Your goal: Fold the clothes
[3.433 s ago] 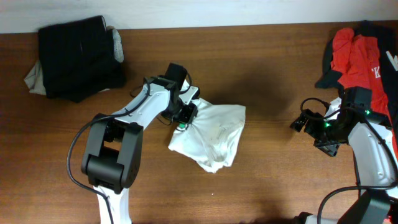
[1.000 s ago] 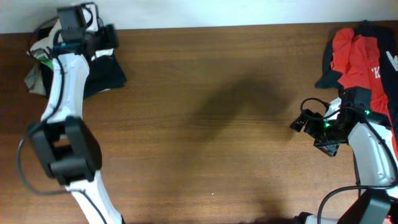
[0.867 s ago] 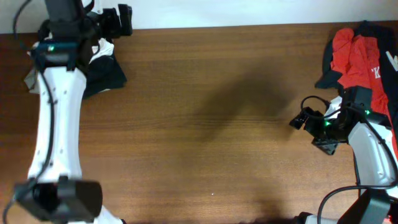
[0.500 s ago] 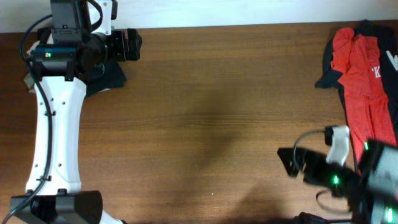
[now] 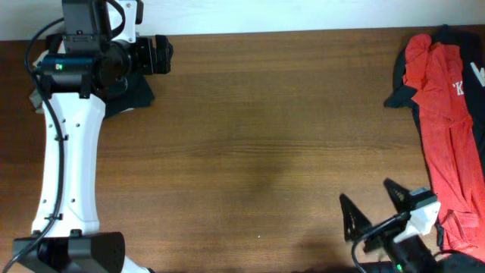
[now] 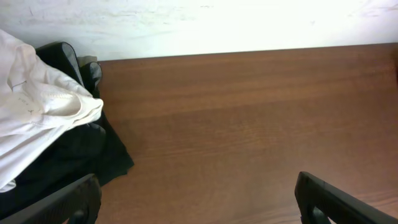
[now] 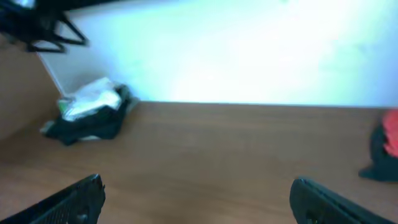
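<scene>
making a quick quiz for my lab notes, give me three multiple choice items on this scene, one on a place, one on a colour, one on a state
1. Where does the white T-shirt lie?
A) on the dark pile
B) spread out mid-scene
C) draped over an arm

2. What colour is the shirt at the overhead view's right edge?
A) blue
B) red
C) yellow

3. How is the right gripper?
A) shut on cloth
B) shut, empty
C) open, empty

Answers:
1 A, the left wrist view shows it bunched atop the dark pile.
2 B, it is plainly red, with white lettering.
3 C, its jaws stand wide apart with nothing between them.
</scene>
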